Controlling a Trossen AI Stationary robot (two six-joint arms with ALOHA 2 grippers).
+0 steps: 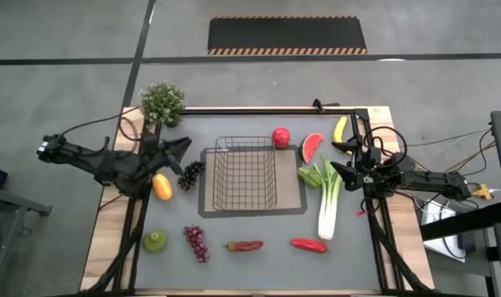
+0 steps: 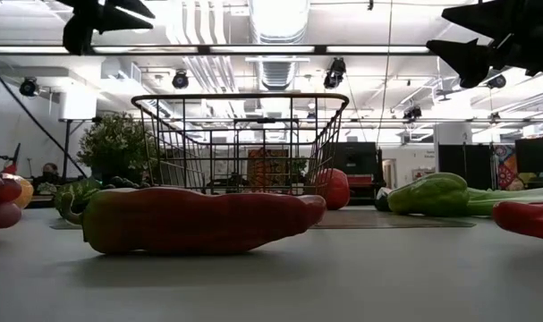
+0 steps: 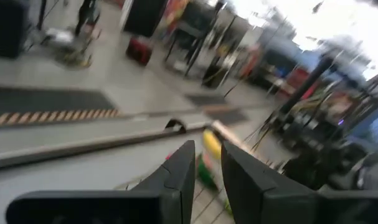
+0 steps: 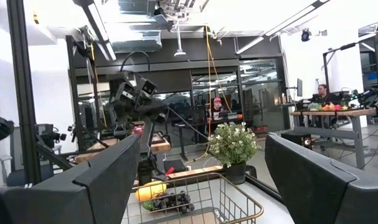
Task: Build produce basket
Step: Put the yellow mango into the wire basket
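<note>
Left gripper (image 1: 184,145): raised above the table, fingers nearly closed, nothing between them; black grapes (image 1: 191,172) just below its tips, orange piece (image 1: 162,186) beside them. Advice for the pick, as judged: spread the fingers before descending, come straight down over the grape cluster, and clear the basket rim on the carry. Basket (image 1: 245,173): beyond the grapes on a dark-edged tan mat (image 1: 295,206), holding nothing yet. Right gripper (image 1: 336,167): across the basket, jaws wide, empty, hovering over the leek (image 1: 329,201), with green pepper (image 1: 309,176), watermelon slice (image 1: 313,148), and banana (image 1: 340,129) near.
</note>
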